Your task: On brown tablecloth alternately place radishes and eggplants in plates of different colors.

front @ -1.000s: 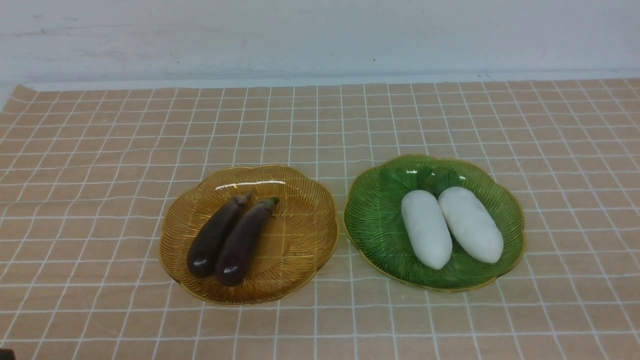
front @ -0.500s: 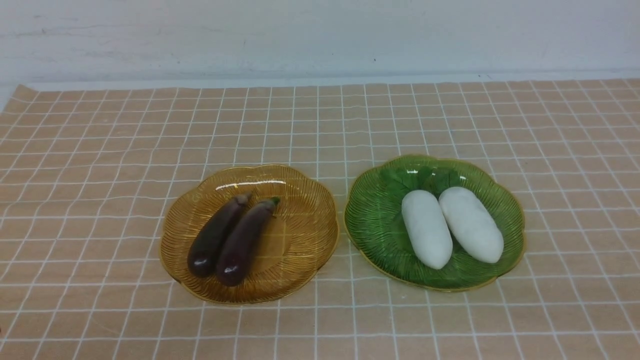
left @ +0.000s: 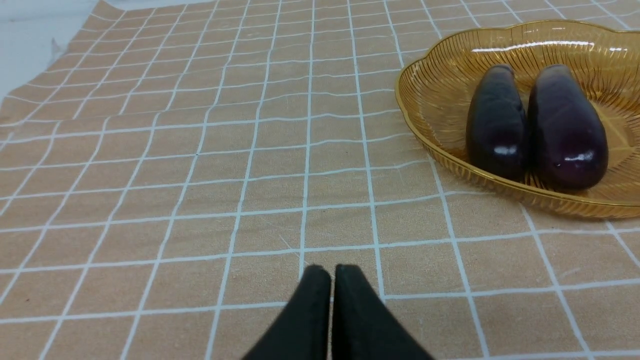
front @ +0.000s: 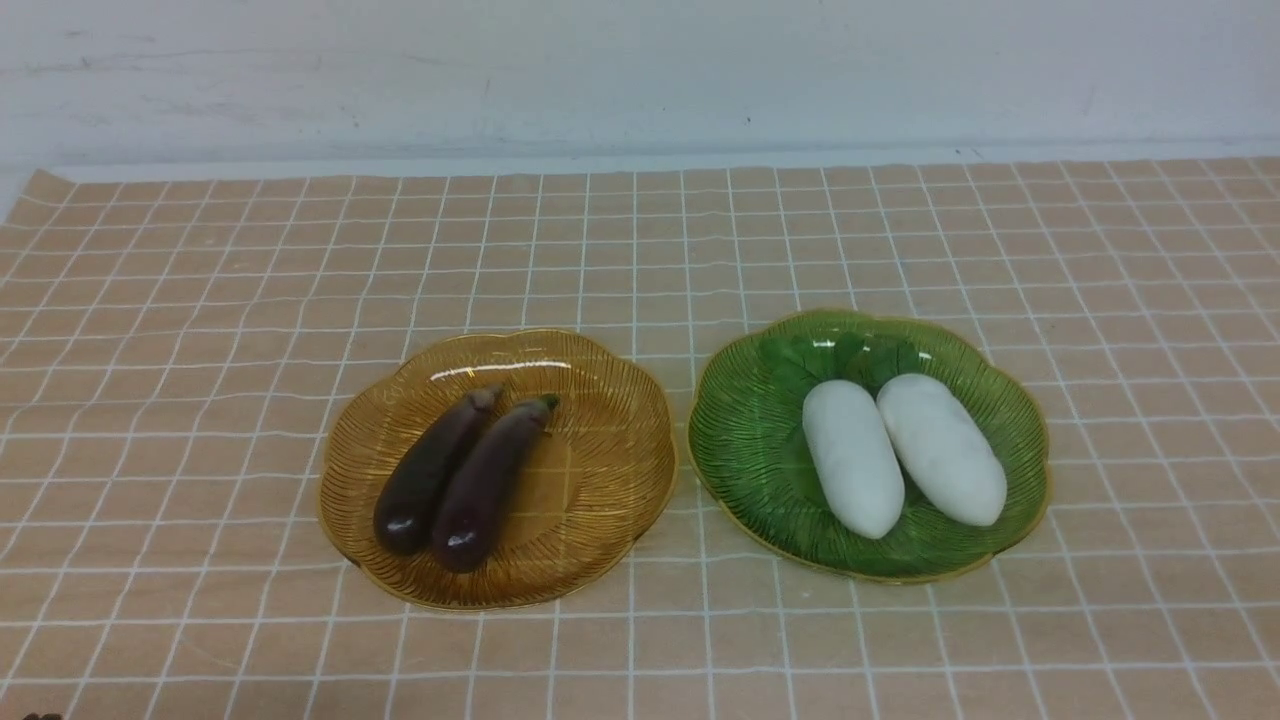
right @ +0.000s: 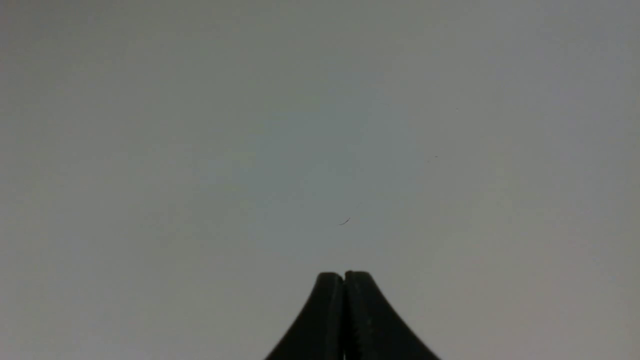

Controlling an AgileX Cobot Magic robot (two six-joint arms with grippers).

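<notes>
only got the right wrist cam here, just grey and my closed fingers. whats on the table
Observer: Two plates on the brown tablecloth. The amber plate holds both eggplants.
Operator: and the radishes
Observer: Both radishes lie side by side in the green plate, on the robot's right of the amber one.
Operator: where's the left arm
Observer: The left gripper is shut and empty above bare cloth, short of the amber plate; neither arm shows in the front view.
</notes>
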